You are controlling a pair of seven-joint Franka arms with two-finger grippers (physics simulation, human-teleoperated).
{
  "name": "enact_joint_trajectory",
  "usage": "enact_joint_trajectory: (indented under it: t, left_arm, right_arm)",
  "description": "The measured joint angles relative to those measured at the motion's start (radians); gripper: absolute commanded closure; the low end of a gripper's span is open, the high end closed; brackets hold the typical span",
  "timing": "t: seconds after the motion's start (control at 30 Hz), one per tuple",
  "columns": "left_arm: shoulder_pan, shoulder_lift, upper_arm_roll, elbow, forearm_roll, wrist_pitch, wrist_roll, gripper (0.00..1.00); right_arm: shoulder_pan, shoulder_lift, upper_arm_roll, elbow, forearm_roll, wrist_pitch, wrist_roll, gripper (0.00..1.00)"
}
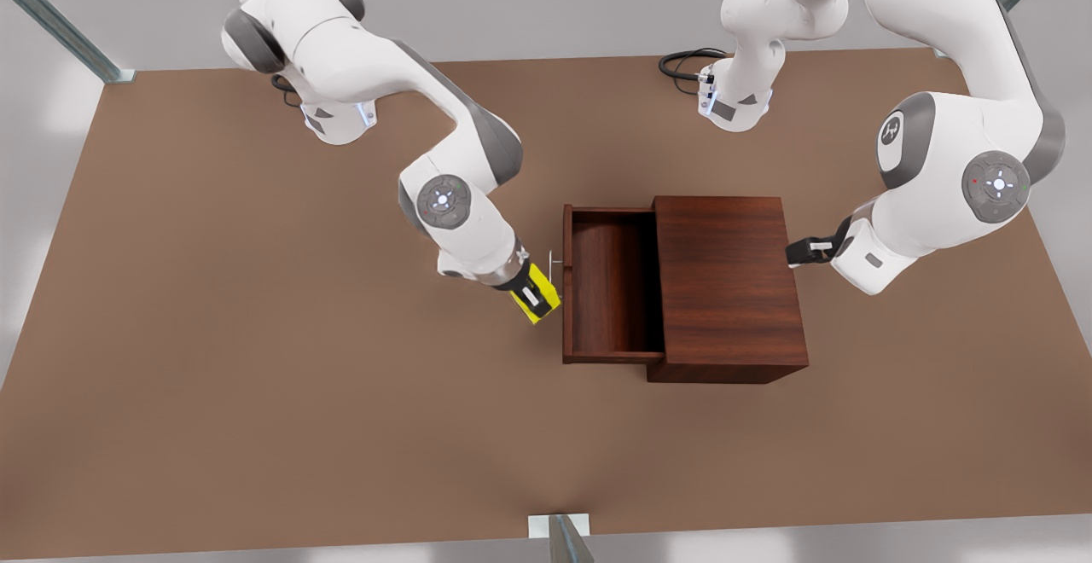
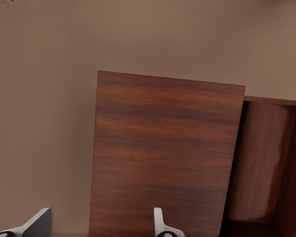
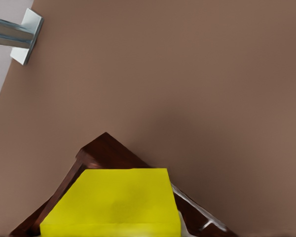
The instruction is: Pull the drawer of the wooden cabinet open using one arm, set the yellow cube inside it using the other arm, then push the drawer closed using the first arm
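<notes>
The right gripper (image 1: 536, 293) is clamped on the yellow cube (image 1: 537, 297), carrying it above the table just outside the drawer's front, on the front view's left of the cabinet. In the right wrist view the cube (image 3: 116, 202) sits large in the foreground, with a corner of the drawer (image 3: 101, 150) and its silver bar handle (image 3: 195, 210) just beyond it. The cube looks close to the handle (image 1: 554, 266), though whether the two touch is hard to say from these angles.

The left gripper (image 1: 802, 251) hangs at the far side of the wooden cabinet (image 1: 725, 286), on the front view's right, near the cabinet's back edge. Its fingertips (image 2: 160, 223) are spread apart and hold nothing; the left wrist view looks past them onto the cabinet's flat top (image 2: 165, 153), with the open drawer's interior (image 2: 261, 163) beyond it. This arm waits.

The drawer (image 1: 610, 286) is pulled well out of the cabinet toward the front view's left, its shallow tray bare inside. The cabinet stands near the middle of the brown table (image 1: 256, 375), with both arm bases at the table's far edge
</notes>
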Motion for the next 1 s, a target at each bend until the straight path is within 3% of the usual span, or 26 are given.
enact_joint_trajectory:
  t: [0.4,0.43,0.47,0.63,0.7,0.87,1.0]
  left_arm:
    - [-0.003,0.001,-0.002,0.001,0.001,-0.003,0.059,0.0]
    - [-0.003,0.001,-0.002,0.001,0.001,-0.003,0.063,0.0]
    - [-0.002,0.001,-0.002,0.0,0.002,-0.003,0.066,0.0]
    - [-0.003,0.0,-0.002,-0.005,0.002,-0.003,0.08,0.0]
    - [-0.003,0.001,-0.002,-0.006,0.002,-0.006,0.084,0.0]
    - [-0.003,0.001,-0.003,-0.007,0.002,-0.013,0.093,0.0]
    - [-0.004,0.002,-0.003,-0.007,0.002,-0.016,0.099,0.0]
  right_arm:
    - [0.125,0.232,0.035,0.211,0.0,0.047,0.428,0.32]
    - [0.134,0.25,0.034,0.228,0.0,0.052,0.455,0.29]
    - [0.139,0.262,0.035,0.239,0.001,0.055,0.481,0.0]
    - [0.137,0.265,0.031,0.249,-0.001,0.053,0.587,0.0]
    - [0.058,0.218,0.029,0.248,-0.004,-0.007,0.604,0.0]
    - [-0.383,0.087,0.036,0.241,-0.046,-0.232,0.523,0.0]
    - [-0.613,-0.139,0.008,-0.008,-0.142,-0.323,0.234,0.0]
